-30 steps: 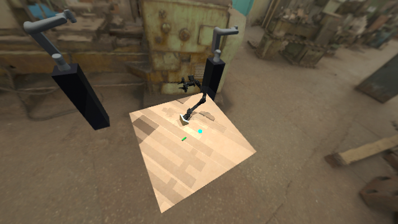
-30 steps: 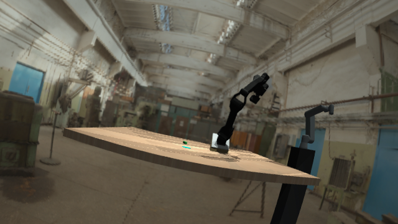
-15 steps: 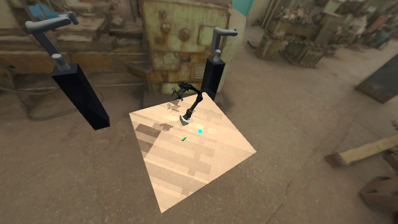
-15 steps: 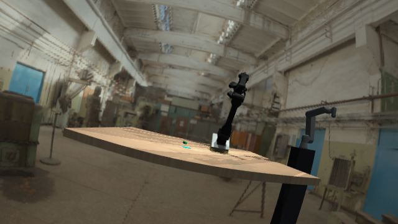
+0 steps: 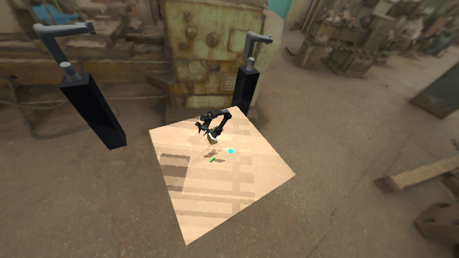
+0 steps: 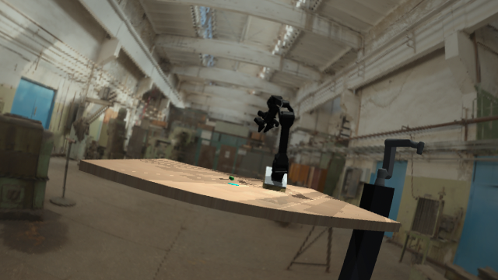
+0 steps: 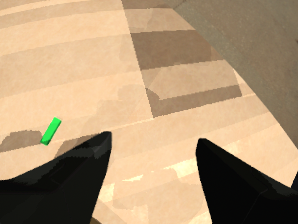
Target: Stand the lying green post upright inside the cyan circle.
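The green post [image 5: 212, 160] [image 6: 231, 178] [image 7: 51, 131] lies on its side on the table. In the wrist view it is left of the left fingertip, not between the fingers. The flat cyan circle [image 5: 230, 151] [image 6: 233, 184] is on the table a short way from the post; it does not show in the wrist view. My gripper [image 5: 202, 132] [image 6: 263, 130] [image 7: 154, 142] is partly open and empty, high above the table, with its fingers pointing down. It is not over the post or the circle.
The wooden table [image 5: 215, 201] [image 6: 194, 201] [image 7: 50, 65] has its edge at the upper right in the wrist view. The arm's base block [image 5: 212, 140] [image 6: 269, 183] stands on it. Two dark pedestals [image 5: 97, 111] [image 5: 245, 86] with grey arms stand beyond the table.
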Controlling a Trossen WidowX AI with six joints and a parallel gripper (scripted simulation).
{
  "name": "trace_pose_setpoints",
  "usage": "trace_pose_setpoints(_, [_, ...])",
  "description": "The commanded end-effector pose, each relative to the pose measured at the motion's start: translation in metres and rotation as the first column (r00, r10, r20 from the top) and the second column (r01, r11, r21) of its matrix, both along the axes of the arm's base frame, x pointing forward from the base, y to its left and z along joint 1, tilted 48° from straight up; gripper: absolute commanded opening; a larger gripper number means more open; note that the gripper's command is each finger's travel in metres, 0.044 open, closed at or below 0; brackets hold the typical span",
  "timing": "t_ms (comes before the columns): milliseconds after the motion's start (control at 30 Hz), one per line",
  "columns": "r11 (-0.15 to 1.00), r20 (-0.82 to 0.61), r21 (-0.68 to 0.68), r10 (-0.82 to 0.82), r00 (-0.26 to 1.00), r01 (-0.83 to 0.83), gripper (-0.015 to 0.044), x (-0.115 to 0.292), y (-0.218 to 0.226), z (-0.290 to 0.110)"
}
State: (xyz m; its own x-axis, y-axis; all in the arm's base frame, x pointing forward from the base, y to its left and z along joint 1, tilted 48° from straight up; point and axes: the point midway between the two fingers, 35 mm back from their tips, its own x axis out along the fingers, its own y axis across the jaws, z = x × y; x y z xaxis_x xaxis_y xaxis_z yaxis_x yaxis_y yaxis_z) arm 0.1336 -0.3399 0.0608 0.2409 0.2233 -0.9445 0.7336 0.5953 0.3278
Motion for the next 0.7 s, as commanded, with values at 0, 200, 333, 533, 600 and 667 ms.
trace_pose_setpoints(0, [0.99, -0.023, 0.133, -0.033, 0.999, 0.036, 0.0233, 0.037, 0.027, -0.022])
trace_pose_setpoints(200, [0.938, -0.126, 0.328, -0.074, 0.989, 0.112, 0.0233, 0.089, 0.08, -0.057])
trace_pose_setpoints(333, [0.885, -0.235, 0.43, -0.083, 0.969, 0.18, 0.0233, 0.116, 0.121, -0.078])
trace_pose_setpoints(533, [0.808, -0.409, 0.512, -0.07, 0.91, 0.292, 0.0233, 0.139, 0.179, -0.103])
trace_pose_setpoints(600, [0.799, -0.433, 0.517, -0.067, 0.899, 0.308, 0.0233, 0.141, 0.187, -0.106])
trace_pose_setpoints(667, [0.797, -0.436, 0.518, -0.066, 0.898, 0.31, 0.0233, 0.141, 0.188, -0.106])
